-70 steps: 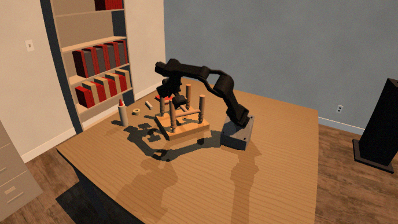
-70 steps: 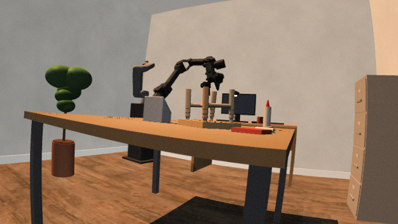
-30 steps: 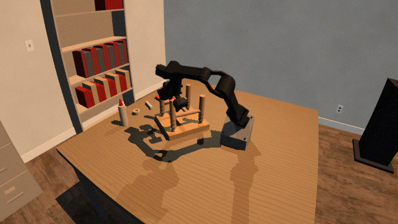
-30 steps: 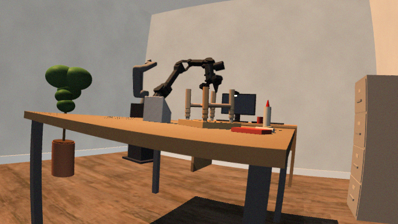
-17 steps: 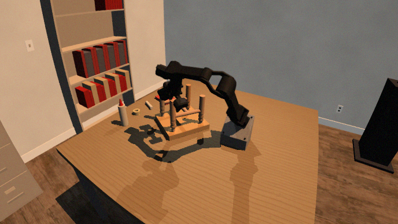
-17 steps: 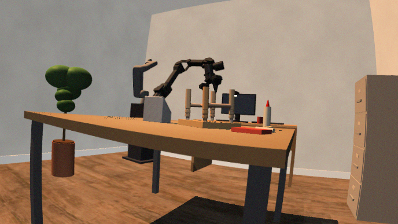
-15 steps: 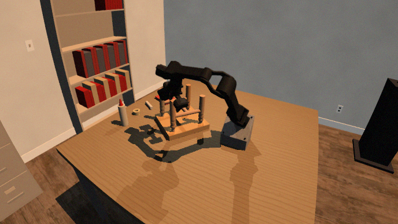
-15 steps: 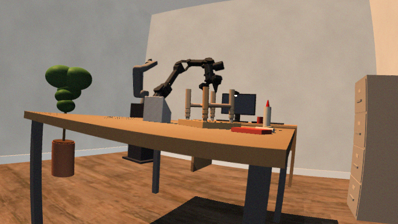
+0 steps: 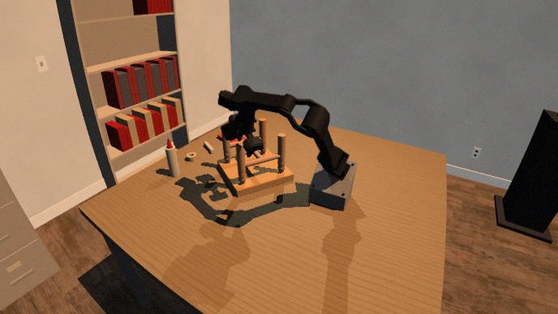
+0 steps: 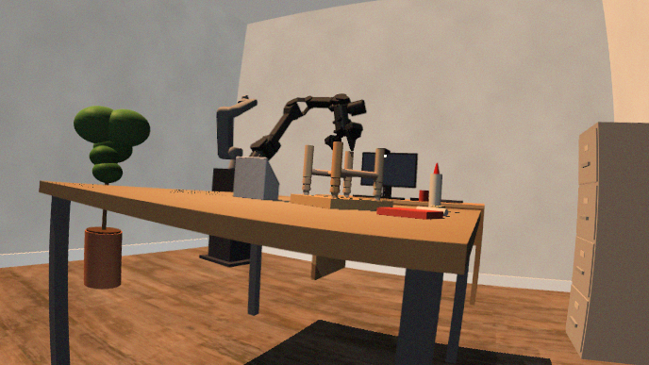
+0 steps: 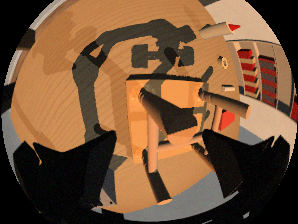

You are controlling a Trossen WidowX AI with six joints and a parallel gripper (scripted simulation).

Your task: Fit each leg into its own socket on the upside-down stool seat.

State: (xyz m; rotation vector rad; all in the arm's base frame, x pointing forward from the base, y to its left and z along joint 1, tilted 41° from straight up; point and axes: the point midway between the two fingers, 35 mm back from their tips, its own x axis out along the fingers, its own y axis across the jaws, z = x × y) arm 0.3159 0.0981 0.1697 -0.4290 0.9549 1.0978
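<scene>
The stool lies upside down with its square wooden seat (image 9: pixel 255 177) flat on the table. Four legs stand upright on the seat: one at the far left (image 9: pixel 226 148), one at the front (image 9: pixel 241 164), one at the back (image 9: pixel 262 129) and one at the right (image 9: pixel 281 152). Rungs join them. In the side view the legs (image 10: pixel 336 169) stand straight on the seat (image 10: pixel 335 202). My gripper (image 9: pixel 243 134) hovers open and empty just over the tops of the left legs; it also shows in the side view (image 10: pixel 343 141). In the wrist view a pale leg (image 11: pixel 152 153) shows below, between the open fingers.
A glue bottle (image 9: pixel 172 159), a tape roll (image 9: pixel 190 156) and a small white cylinder (image 9: pixel 208 147) lie left of the stool. A flat red block (image 10: pixel 409 212) lies behind it. The arm's grey base (image 9: pixel 332 185) stands right of the seat. A bookshelf (image 9: pixel 123 63) stands beyond the table.
</scene>
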